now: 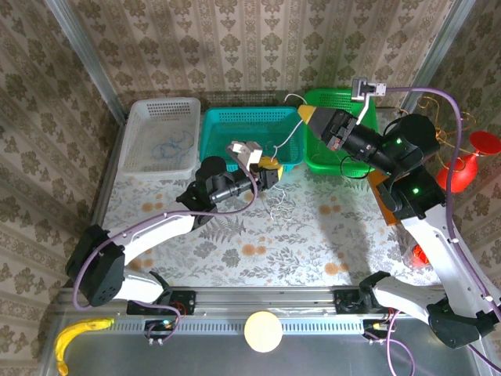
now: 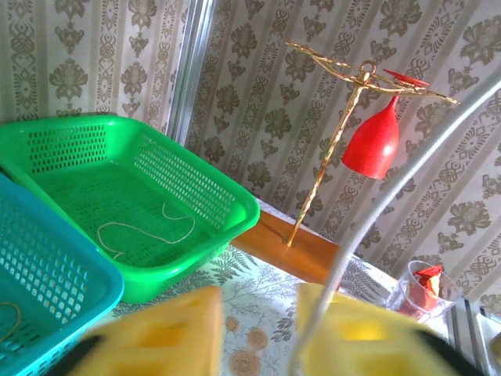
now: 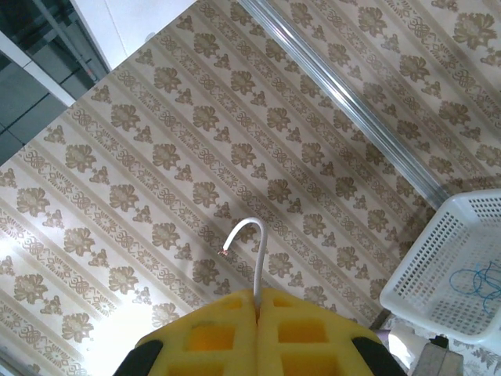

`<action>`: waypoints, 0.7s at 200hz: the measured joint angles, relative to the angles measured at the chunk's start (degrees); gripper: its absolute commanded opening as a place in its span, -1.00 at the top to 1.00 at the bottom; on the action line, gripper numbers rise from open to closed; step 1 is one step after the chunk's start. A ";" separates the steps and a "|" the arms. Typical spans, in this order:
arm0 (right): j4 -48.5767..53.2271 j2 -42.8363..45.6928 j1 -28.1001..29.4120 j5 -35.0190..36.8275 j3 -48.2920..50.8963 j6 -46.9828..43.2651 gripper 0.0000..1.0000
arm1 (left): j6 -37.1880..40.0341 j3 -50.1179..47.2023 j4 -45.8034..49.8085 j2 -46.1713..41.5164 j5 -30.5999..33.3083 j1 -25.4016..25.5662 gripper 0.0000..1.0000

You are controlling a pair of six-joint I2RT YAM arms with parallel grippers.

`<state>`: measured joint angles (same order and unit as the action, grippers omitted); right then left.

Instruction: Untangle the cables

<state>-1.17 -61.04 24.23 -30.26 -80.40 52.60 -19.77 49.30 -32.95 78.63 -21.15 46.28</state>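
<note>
Lying in green basket (image 2: 188,184), pale cable (image 2: 182,237); right gripper (image 3: 256,301) clamped on white cable (image 3: 258,251), left gripper (image 2: 258,329) ajar.

1. The white basket (image 1: 164,102) at the far left is matt perforated plastic. The teal basket (image 1: 235,117) and the green basket (image 2: 192,184) are the same mesh plastic with more shine.
2. The table cover (image 1: 313,235) is smooth, leaf-printed and faintly sheened; cloth or vinyl, I cannot tell.
3. The rail (image 1: 266,296) along the near edge is bare brushed metal.
4. The stand (image 2: 329,157) at the far right is shiny, twisted gold-coloured wire. Its base (image 2: 290,249) is smooth, varnished wood.
5. The red goblet (image 2: 372,141) is smooth and glossy.
6. The fingers (image 3: 211,337) of the right gripper (image 3: 256,301) are matt yellow plastic.
7. The white cable (image 3: 257,258) has a smooth plastic sheath with a bare coppery tip.
8. The wallpaper (image 3: 156,157) looks matt.
</note>
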 measured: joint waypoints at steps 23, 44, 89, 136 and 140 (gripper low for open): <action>-0.02 1.42 -1.07 0.02 2.62 -0.50 1.00 | -1.16 0.24 -0.37 0.00 -0.55 -0.37 1.00; 0.04 3.63 -2.82 0.17 7.87 -1.66 1.00 | -2.49 0.59 -0.48 -1.25 -0.59 -1.29 1.00; -0.57 5.90 -3.41 1.33 23.08 -6.60 1.00 | -6.34 4.28 -0.31 -6.08 -1.60 -2.03 1.00; -5.22 5.90 -2.36 -0.02 34.88 -13.11 1.00 | -11.30 7.65 -1.40 -6.64 -2.51 -2.03 1.00; -5.51 5.90 -2.03 -0.22 35.26 -13.81 1.00 | -11.67 7.80 -1.38 -6.62 -2.60 -2.03 1.00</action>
<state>-6.68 -55.13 22.20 -30.48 -45.15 38.79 -31.44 57.10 -34.33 72.01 -23.75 44.25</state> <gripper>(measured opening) 0.067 0.062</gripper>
